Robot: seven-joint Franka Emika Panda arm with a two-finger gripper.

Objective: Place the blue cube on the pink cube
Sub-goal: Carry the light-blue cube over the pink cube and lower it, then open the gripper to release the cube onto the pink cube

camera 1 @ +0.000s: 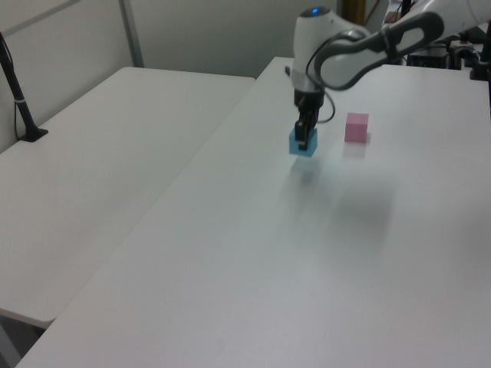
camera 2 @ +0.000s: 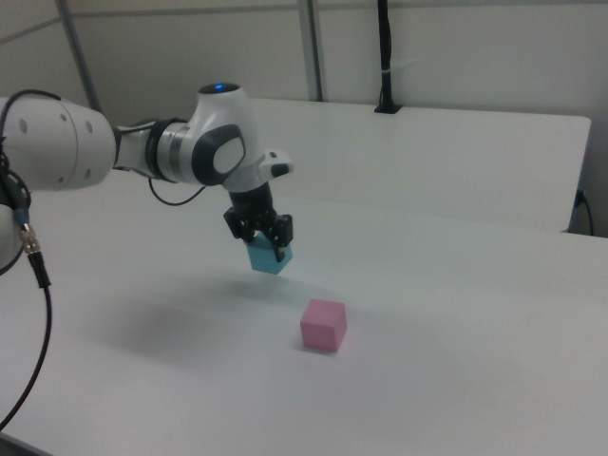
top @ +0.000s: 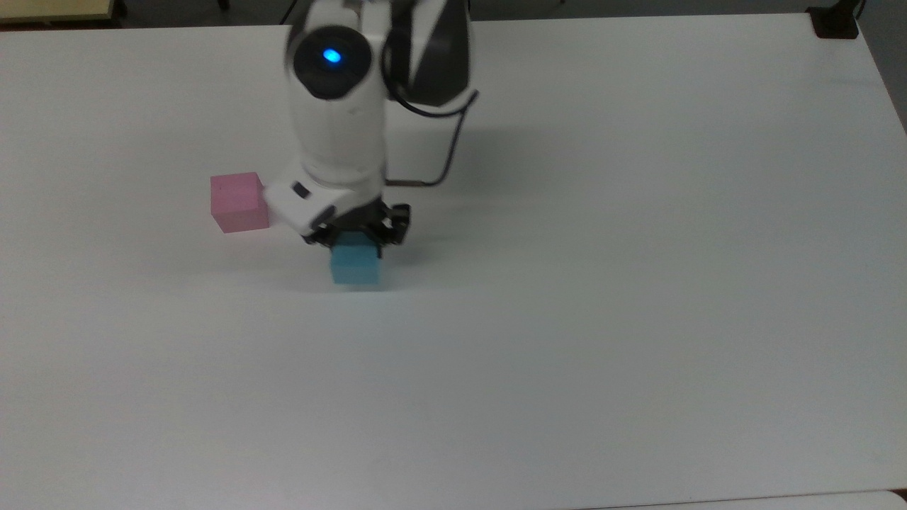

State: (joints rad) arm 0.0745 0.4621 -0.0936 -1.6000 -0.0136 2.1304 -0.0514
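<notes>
My gripper (top: 356, 244) (camera 1: 304, 138) (camera 2: 265, 242) is shut on the blue cube (top: 356, 265) (camera 1: 302, 145) (camera 2: 270, 257), which hangs in the air a little above the white table (top: 638, 283). The pink cube (top: 239, 202) (camera 1: 356, 127) (camera 2: 324, 325) rests on the table. In the top view it lies left of the gripper, with the wrist's white housing close beside it. In the right view the blue cube hangs up and to the left of the pink one, apart from it.
A black cable (top: 446, 163) loops off the wrist. A black post mount (top: 835, 21) stands at the table's far right corner in the top view. A second white table (camera 1: 100, 153) adjoins on the left view's left, with a black pole (camera 1: 19, 100) on it.
</notes>
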